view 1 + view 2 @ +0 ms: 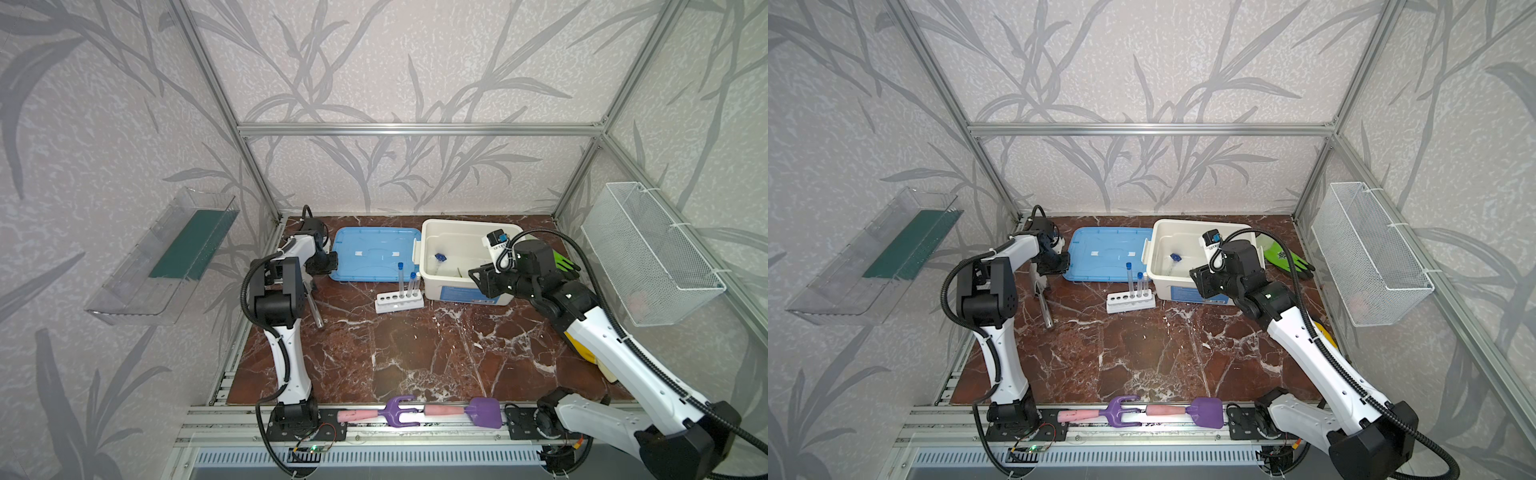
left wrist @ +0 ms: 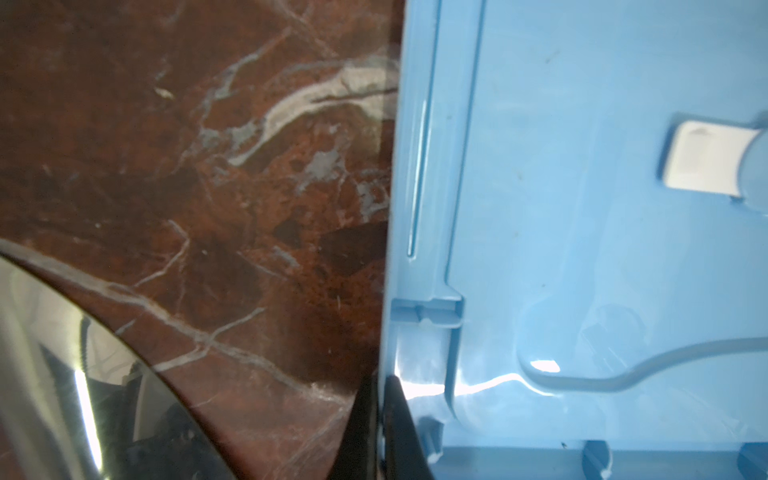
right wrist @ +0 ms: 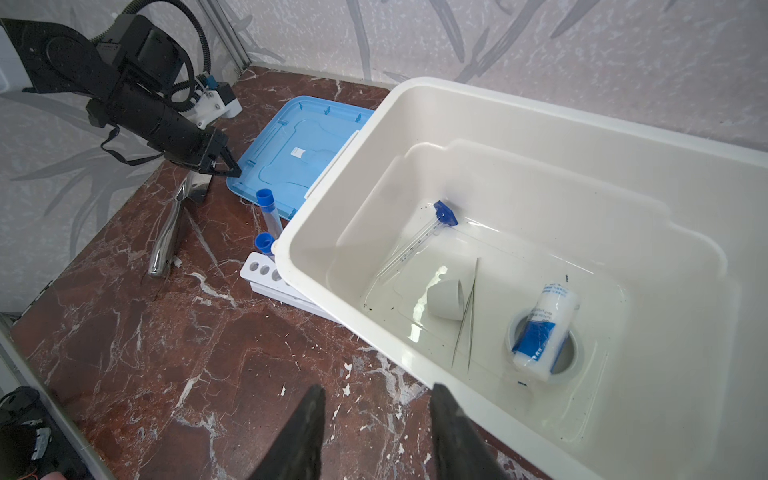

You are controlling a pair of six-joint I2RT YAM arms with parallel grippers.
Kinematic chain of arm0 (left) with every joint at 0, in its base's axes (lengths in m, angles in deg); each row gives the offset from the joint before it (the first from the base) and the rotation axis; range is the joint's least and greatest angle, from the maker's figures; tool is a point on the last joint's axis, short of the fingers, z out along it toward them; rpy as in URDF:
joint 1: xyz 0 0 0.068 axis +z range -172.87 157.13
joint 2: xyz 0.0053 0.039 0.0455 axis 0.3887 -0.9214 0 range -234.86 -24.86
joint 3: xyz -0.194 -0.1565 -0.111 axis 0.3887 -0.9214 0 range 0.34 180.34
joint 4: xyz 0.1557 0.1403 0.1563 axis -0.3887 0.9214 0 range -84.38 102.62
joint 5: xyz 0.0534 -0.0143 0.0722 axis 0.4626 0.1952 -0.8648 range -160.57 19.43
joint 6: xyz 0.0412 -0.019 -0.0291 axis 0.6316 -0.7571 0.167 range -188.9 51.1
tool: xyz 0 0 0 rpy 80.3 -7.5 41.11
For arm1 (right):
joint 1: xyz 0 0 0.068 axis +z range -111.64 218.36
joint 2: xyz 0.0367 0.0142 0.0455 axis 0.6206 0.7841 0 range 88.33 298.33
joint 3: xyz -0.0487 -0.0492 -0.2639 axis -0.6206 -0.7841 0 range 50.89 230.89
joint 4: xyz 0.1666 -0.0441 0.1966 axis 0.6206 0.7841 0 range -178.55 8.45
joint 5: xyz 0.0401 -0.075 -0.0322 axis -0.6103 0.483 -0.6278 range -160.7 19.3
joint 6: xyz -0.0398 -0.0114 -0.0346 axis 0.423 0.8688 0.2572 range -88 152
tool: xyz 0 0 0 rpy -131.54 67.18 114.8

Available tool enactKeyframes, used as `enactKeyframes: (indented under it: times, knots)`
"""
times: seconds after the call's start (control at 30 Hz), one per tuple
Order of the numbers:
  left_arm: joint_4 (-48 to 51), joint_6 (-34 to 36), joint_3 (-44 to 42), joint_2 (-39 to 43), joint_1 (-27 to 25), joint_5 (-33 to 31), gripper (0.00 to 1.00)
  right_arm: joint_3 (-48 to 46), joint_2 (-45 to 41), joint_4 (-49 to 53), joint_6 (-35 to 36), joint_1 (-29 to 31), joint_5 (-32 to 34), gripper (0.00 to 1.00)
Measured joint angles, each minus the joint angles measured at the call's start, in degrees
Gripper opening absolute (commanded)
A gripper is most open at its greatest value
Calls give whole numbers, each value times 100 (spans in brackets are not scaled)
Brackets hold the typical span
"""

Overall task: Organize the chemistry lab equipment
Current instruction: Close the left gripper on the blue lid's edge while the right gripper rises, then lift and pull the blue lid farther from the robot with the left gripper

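so the white bin is the anchor here. inside it: a white blue-labelled bottle lying across a round dish, a small white cup tipped on its side, thin tweezers next to the cup, and a clear tube with a blue end, lying flat.

just outside the bin's wall sits the white six-hole rack with two blue-capped test tubes upright in it. the blue lid lies flat on the desk beside the bin, behind the rack.

left tool is pinched closed at the lid's far edge; can't tell if the rim is caught in it. a shiny metal scoop lies just beyond.

right tool hangs by the bin's near wall, jaws parted, nothing in them.

a green glove lies on the bin's other side. a purple fork and purple shovel are well away at the desk's front edge.
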Motion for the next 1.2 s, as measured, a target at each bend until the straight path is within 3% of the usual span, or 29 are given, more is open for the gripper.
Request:
enactKeyframes:
  times: [0.5,1.2]
  knots:
    - [118,-11,0,151,74,0,0,-59,26,-55,-55,0,90,40]
    - [562,24,555,2450,345,-221,0,-87,664,-560,-306,0,-236,40]
